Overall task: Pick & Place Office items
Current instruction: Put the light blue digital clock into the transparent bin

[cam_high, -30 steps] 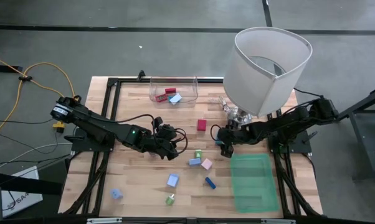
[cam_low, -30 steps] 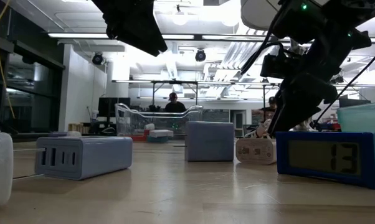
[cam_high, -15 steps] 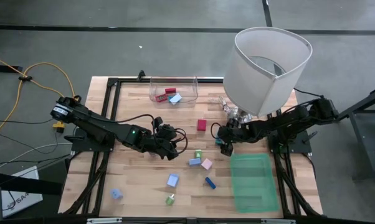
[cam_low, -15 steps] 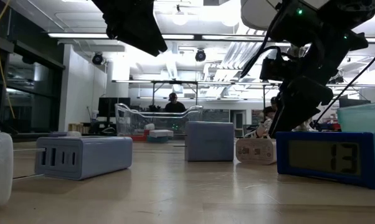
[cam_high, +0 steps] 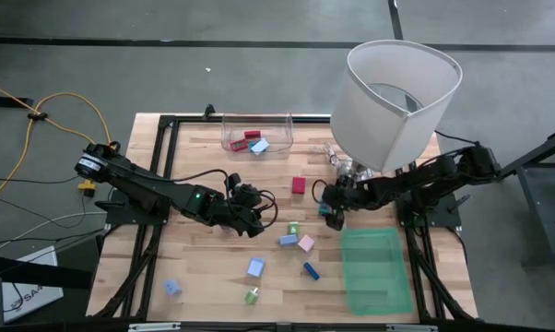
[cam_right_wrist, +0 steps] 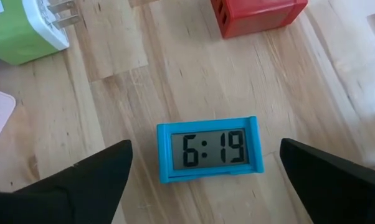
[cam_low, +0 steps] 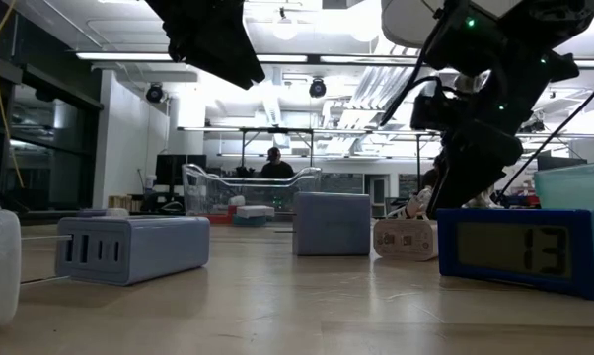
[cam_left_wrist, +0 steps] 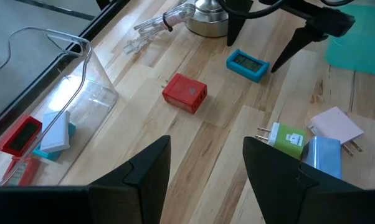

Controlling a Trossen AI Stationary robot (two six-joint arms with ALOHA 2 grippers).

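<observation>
The office items lie scattered on the wooden table. A blue clock (cam_right_wrist: pixel 209 149) lies face up on the table. My right gripper (cam_right_wrist: pixel 206 145) hangs over it, open, one finger on either side and neither touching. The clock also shows in the left wrist view (cam_left_wrist: pixel 246 64). A red charger (cam_high: pixel 299 184) lies just beyond it. A green plug (cam_high: pixel 293 228), a light blue piece (cam_high: pixel 288 240) and a pink piece (cam_high: pixel 306 243) lie between the arms. My left gripper (cam_left_wrist: pixel 206 149) hovers open left of them (cam_high: pixel 259 221), nothing between its fingers.
A clear bin (cam_high: pixel 256 134) at the far edge holds red and light blue pieces. A green tray (cam_high: pixel 376 267) lies near right. A big white lamp (cam_high: pixel 397 92) stands far right. More pieces (cam_high: pixel 255 267), (cam_high: pixel 312 270), (cam_high: pixel 172 288), (cam_high: pixel 252 296) lie toward the near edge.
</observation>
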